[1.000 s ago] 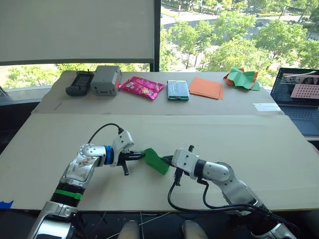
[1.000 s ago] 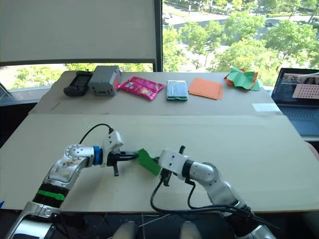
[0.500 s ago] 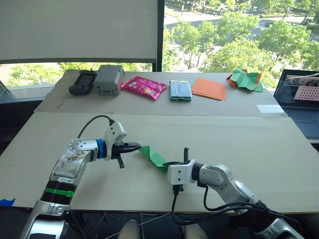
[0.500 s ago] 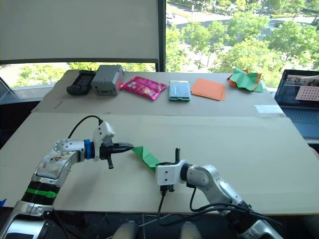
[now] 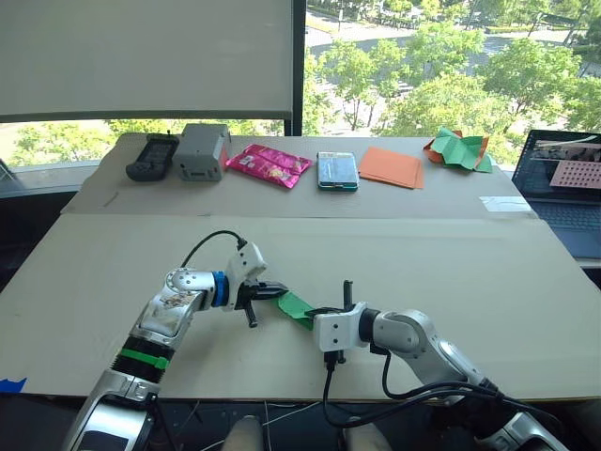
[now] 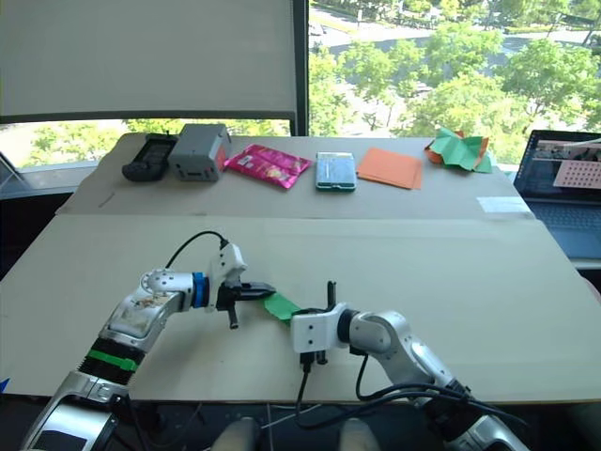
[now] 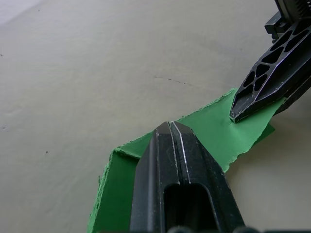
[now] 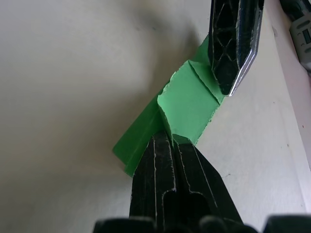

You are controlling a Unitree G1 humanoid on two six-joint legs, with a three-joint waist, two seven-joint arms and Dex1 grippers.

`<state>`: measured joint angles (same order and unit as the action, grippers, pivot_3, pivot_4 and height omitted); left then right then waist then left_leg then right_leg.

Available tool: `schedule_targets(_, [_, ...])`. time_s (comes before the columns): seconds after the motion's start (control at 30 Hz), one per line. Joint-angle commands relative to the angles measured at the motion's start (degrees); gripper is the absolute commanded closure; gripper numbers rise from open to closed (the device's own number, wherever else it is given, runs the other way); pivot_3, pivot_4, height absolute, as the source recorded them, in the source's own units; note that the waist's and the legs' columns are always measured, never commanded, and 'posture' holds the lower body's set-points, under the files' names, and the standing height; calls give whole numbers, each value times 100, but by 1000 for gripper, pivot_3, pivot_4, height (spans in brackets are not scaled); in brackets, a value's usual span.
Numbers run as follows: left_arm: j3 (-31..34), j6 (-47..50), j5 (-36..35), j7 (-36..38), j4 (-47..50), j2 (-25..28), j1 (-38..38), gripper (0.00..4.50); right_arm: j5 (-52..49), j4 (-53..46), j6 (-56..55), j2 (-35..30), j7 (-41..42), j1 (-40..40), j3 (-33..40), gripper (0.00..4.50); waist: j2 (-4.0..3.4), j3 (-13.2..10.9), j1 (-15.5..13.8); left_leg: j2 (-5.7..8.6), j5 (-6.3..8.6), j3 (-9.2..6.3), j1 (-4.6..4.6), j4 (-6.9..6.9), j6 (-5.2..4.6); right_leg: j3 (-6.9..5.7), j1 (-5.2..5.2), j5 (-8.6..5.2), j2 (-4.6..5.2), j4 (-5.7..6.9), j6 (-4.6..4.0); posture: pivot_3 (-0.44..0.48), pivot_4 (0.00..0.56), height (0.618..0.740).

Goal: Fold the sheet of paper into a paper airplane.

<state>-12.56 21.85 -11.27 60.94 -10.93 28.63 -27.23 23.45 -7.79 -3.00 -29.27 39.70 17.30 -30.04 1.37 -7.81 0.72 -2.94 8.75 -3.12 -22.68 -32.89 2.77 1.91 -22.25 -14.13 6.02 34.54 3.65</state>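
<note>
The paper (image 5: pixel 297 307), a small folded green strip, sits just below the middle of the left eye frame, low over the near counter (image 5: pixel 488 282), between the two tools. The left tool (image 5: pixel 274 291) comes at it from the frame's left, its fingers pressed together on the paper's left end; in the left wrist view the closed tips (image 7: pixel 171 127) lie on the green sheet (image 7: pixel 214 133). The right tool (image 5: pixel 320 310) reaches in from the lower right and has its fingers closed on the paper's other end; in the right wrist view the joined fingers (image 8: pixel 167 141) pinch the edge of the folded green piece (image 8: pixel 187 104), with the left tool's tip (image 8: pixel 233 43) touching the far corner of the same piece. The paper shows a fold line and a ragged edge, and one flap stands up from the rest.

Along the far counter (image 5: pixel 451 202), across the upper part of the frame from left to right, lie a black handset (image 5: pixel 150 157), a grey box (image 5: pixel 200 150), a pink packet (image 5: pixel 268 164), a phone-like device (image 5: pixel 337 170), flat orange sheets (image 5: pixel 391 166) and a crumpled green-and-orange heap (image 5: pixel 457 148). A white label (image 5: pixel 498 202) lies near the right end of that counter, and an open laptop (image 5: pixel 563 188) stands at the right edge of the frame.
</note>
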Motion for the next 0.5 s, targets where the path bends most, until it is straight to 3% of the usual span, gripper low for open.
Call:
schedule_targets(0.03, [-119, -328, 214, -18, -266, -49, -149, 4500, -99, -247, 71, 70, 103, -22, 96, 4447, 0, 0, 1, 0, 0, 0, 0, 0, 0, 0, -1, 0, 0, 1, 0, 0, 150, 706])
schedule_targets(0.13, [-205, -486, 343, 23, -444, -91, -176, 4500, -78, -270, 112, 112, 146, -12, 113, 4447, 1, 0, -3, 0, 0, 0, 2, 0, 0, 0, 0, 0, 0, 1, 0, 0, 150, 706])
schedule_targets(0.3, [-340, -771, 591, 10, -625, -54, -47, 4500, -455, -516, 655, 367, 265, -55, 379, 2898, -2, 2, -2, 0, 1, 0, 6, 0, 1, 0, 3, 0, 0, 3, 0, 0, 150, 706])
schedule_targets(0.43, [-339, -804, 632, -47, -596, -64, 29, 4500, -1217, -1084, 1767, 731, 492, -31, 795, 1553, -2, 2, -1, 0, 1, 0, 8, -1, 2, 0, 4, 0, 0, 10, 0, 0, 150, 706])
schedule_targets(0.5, [-354, -825, 655, -77, -585, -75, 62, 4500, -1593, -1208, 2440, 997, 539, 119, 979, 1553, -3, 3, -1, 0, 1, 0, 10, -2, 2, 0, 4, 0, 0, 21, 0, 0, 150, 706])
